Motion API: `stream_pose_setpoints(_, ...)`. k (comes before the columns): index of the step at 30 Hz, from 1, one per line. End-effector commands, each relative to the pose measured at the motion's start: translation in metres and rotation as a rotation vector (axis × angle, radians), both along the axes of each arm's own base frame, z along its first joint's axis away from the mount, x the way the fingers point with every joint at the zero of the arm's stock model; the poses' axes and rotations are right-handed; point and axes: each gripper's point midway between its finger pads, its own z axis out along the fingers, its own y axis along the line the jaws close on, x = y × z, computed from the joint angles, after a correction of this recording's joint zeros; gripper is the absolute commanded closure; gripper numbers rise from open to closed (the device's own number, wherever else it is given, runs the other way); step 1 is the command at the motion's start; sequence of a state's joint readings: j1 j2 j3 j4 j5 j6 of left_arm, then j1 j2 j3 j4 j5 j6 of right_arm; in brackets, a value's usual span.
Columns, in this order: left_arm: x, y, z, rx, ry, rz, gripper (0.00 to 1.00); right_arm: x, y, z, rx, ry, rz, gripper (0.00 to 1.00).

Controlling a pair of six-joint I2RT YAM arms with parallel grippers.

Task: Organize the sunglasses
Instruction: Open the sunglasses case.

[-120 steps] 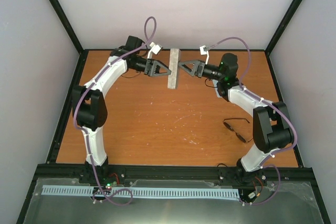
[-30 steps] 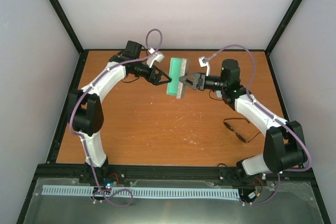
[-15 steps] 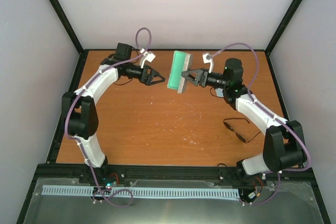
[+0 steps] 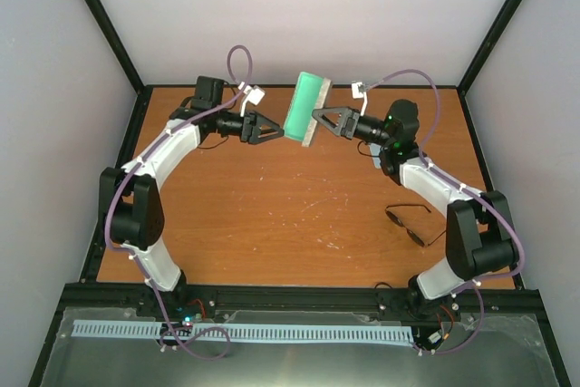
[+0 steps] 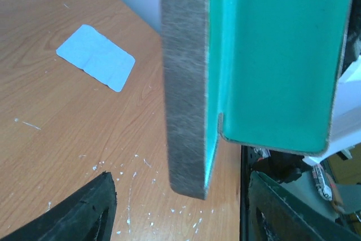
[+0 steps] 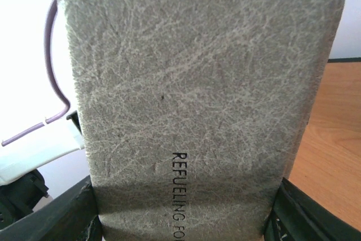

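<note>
In the top view, the right hand (image 4: 317, 120) clasps the open grey case (image 4: 304, 108) aloft at upper centre. The left hand (image 4: 277, 131) hovers just beside it, fingers spread, released. The sunglasses (image 4: 410, 224) lie outside the case on the tabletop (image 4: 272, 215), lower right.

At the left wrist, we see the case's green lining and grey edge. A pale blue cloth (image 5: 96, 64) lies upper left.

At the right wrist, the case's grey back fills the frame between dark fingers (image 6: 73, 213).
</note>
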State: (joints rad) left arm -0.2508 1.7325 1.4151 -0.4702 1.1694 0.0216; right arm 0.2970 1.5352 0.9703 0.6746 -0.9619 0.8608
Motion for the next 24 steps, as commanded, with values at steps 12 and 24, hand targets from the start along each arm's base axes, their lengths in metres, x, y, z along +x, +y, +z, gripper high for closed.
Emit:
stream_pose_setpoints(12,0.013,-0.022,0.025,-0.041,-0.052,-0.014,0.47,-0.005,0.015,0.03,0.069,-0.104,0.056,0.89)
stream_pose_setpoints(24,0.012,-0.031,0.022,-0.036,-0.046,-0.045,0.99,-0.001,0.022,0.03,0.069,-0.107,0.075,0.87)
